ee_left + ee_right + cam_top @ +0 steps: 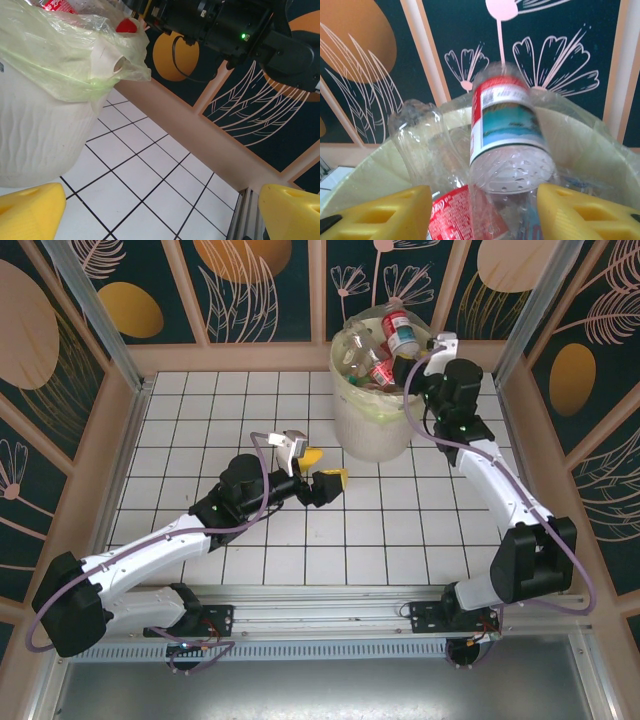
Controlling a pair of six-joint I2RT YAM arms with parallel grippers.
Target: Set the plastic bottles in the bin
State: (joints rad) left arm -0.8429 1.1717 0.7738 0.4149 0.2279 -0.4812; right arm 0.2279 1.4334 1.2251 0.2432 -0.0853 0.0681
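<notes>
Letting a blue-labelled bottle (507, 135) drop into the heaped bin (370, 430) from parted right jaws, left jaws wide and empty beside the bin; next, probably lifting clear.

bin (370, 430): white ribbed plastic, matt
bag (60, 55): thin glossy film, crinkled
bottle (510, 150): clear glossy plastic

The teal-labelled bottle (507, 135) is blurred, and the bin (35, 130) runs off the edge
</notes>
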